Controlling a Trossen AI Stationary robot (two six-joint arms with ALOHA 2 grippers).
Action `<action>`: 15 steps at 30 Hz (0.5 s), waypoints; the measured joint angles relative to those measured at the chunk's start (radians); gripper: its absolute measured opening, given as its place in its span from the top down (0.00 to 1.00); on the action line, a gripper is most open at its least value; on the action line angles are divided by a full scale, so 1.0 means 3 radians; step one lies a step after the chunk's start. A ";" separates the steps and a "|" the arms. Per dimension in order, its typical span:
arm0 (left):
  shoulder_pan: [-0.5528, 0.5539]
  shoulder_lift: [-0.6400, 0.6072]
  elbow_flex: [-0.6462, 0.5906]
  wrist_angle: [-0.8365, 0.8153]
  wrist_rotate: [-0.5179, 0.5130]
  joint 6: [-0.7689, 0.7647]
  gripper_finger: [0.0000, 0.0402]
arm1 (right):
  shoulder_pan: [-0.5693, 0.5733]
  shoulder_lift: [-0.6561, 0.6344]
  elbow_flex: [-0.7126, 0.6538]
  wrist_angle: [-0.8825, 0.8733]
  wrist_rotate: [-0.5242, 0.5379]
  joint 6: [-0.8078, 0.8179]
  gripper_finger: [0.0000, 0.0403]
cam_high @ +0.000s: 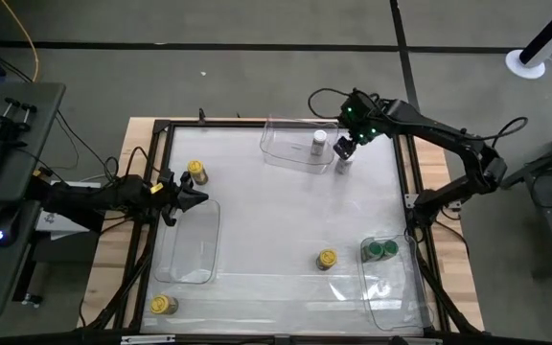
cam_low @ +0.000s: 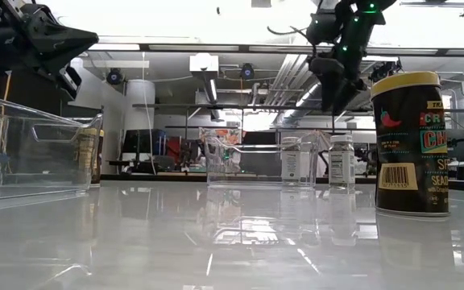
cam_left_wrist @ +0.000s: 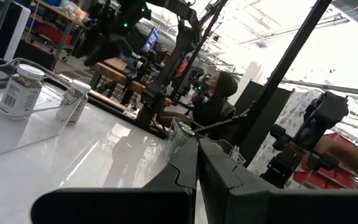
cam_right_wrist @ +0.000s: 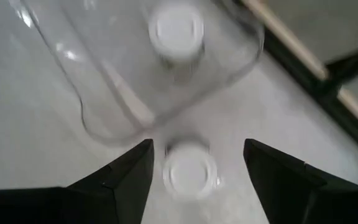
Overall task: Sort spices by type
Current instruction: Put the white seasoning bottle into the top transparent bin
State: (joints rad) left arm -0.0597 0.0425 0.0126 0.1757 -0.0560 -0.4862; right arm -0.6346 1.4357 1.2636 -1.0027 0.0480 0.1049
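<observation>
A small white-lidded spice jar is seen standing upright on the glossy white table, just outside the clear rectangular plastic bin at the far edge. A second white-lidded jar is held upright inside that bin. In the right wrist view the outer jar is framed between the two dark fingers, which are spread wide on either side of it without touching it, while the inner jar is seen through the bin's clear wall. The right gripper is thus positioned directly above the outer jar, open.

Two green-lidded jars are placed together in a clear bin at the near right. A yellow-lidded jar is set on the table just left of that bin. Another yellow-lidded jar is found near the far left, and a third at the near left corner, beside a third clear bin.

The left gripper is held over the table's left side, near the far end of that bin, its fingers pressed closed on nothing.
</observation>
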 joint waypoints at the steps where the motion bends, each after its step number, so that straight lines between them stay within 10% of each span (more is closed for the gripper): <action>1: 0.0000 0.0000 0.0001 0.0000 -0.0001 0.0000 1.00 | 0.0000 0.0000 -0.0007 -0.0084 -0.0001 0.0009 0.35; 15: 0.0000 0.0000 0.0000 0.0001 0.0000 0.0000 1.00 | 0.0008 0.0015 -0.0028 -0.0342 0.0010 0.0098 0.12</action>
State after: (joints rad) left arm -0.0597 0.0424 0.0127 0.1761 -0.0559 -0.4862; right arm -0.6323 1.4401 1.2552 -1.1053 0.0510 0.1343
